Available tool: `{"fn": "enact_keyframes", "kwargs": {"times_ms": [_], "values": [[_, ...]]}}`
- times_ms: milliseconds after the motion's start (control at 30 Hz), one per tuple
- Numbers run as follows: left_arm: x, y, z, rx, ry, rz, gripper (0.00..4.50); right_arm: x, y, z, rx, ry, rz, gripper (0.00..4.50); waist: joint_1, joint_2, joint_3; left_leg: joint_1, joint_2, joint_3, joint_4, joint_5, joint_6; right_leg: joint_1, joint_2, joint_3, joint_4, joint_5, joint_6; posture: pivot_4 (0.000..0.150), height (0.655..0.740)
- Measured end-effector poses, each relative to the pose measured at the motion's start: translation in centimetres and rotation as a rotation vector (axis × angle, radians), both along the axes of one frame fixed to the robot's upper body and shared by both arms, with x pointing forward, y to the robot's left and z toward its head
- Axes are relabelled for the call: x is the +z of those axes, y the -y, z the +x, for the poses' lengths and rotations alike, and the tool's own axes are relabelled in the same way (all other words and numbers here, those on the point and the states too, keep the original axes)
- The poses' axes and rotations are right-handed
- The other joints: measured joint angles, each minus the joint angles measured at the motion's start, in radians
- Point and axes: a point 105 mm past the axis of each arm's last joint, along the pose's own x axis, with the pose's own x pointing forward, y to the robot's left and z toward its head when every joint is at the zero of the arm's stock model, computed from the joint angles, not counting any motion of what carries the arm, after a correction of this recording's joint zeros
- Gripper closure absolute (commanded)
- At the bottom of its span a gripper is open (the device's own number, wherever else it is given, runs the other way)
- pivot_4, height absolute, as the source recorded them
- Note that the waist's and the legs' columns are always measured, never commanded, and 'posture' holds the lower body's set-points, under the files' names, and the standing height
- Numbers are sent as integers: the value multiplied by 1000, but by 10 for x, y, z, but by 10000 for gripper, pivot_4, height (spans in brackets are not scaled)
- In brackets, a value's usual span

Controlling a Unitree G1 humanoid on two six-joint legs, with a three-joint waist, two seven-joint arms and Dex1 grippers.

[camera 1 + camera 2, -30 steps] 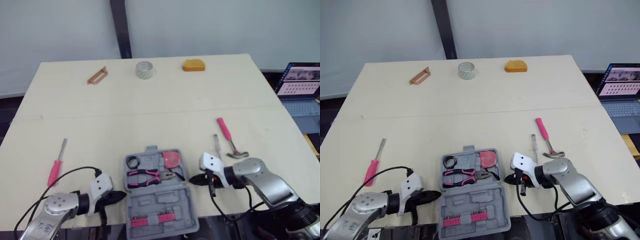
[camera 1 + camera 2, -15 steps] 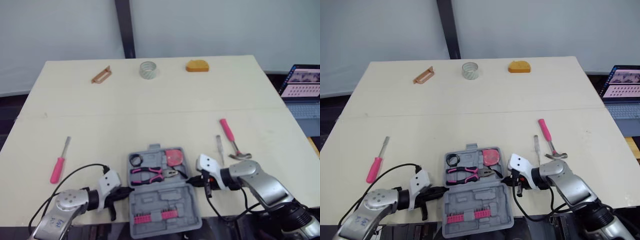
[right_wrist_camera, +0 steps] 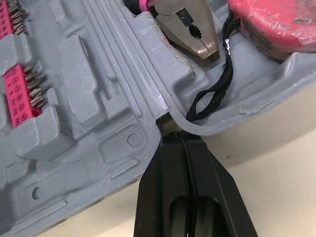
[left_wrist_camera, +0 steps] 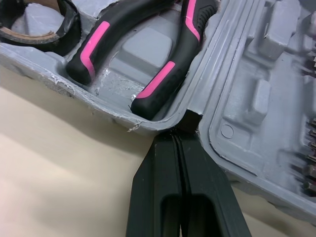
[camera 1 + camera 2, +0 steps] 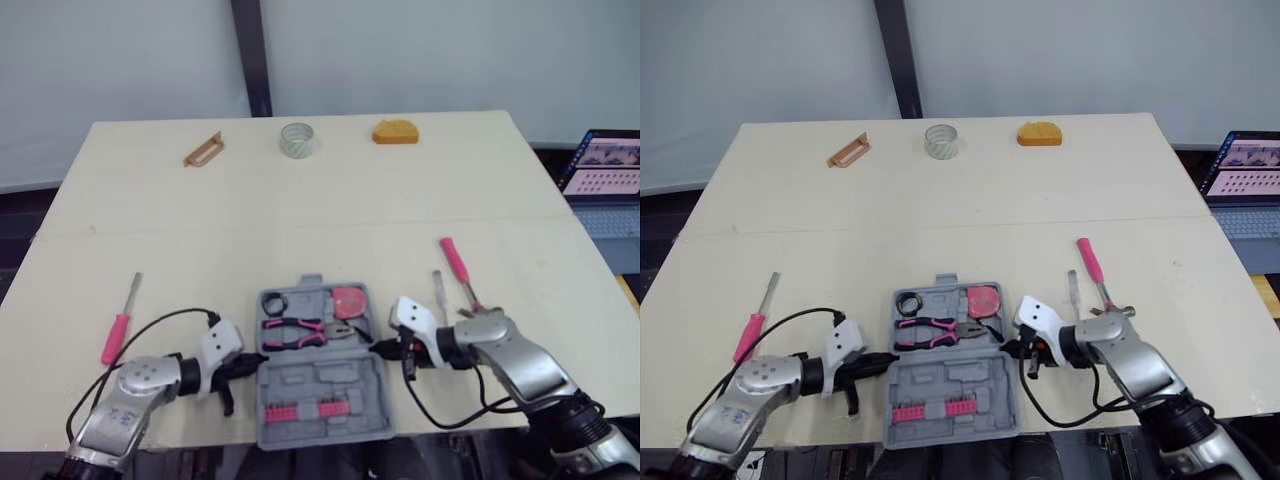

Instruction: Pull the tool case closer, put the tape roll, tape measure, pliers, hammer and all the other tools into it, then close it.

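Right now:

- The grey tool case (image 5: 318,383) lies open and flat at the near edge of the table (image 5: 300,215), between the two arms.
- The left claw (image 5: 250,362) is pinched tight, with no gap between its fingers (image 4: 163,182). Its tip touches the case's left edge, at the notch where the two halves join.
- The right claw (image 5: 383,349) is pinched tight as well, and its tip meets the same joint on the case's right edge.
- In the far half of the case lie the pliers (image 5: 305,332), with black and pink handles. A black ring (image 5: 273,302) lies on their left and a pink tape measure (image 5: 348,301) on their right.
- A thin black cord (image 3: 217,84) loops from the tape measure down past the pliers' nose.
- The near half of the case holds a pink strip of bits (image 5: 305,410).
- The hammer (image 5: 455,262), with a pink handle, lies on the table to the right of the case, just beyond the right arm. A small grey tool (image 5: 438,285) lies just beside it.
- A screwdriver (image 5: 118,330) with a pink handle lies well to the left of the case.
- Along the far edge of the table are a tan handle (image 5: 203,150), a pale tape roll (image 5: 296,139) and an orange lump (image 5: 395,131), all well apart from the case.
- A laptop (image 5: 610,165) sits off the table to the right.
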Motion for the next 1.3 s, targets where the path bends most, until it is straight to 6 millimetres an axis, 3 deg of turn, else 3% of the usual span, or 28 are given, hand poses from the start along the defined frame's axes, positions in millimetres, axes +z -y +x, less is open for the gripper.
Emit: {"fn": "enact_keyframes", "kwargs": {"times_ms": [667,1300], "values": [[6,-2,24,19,75,17,44395,5,-3,24,-75,48,31,45000,-1,0,0,0,0,0,0,0,0,0,0,0,0,0,0,1500,7400],[7,0,30,19,102,24,44395,6,-2,27,-91,61,31,45000,-1,0,0,0,0,0,0,0,0,0,0,0,0,0,0,1500,7400]]}}
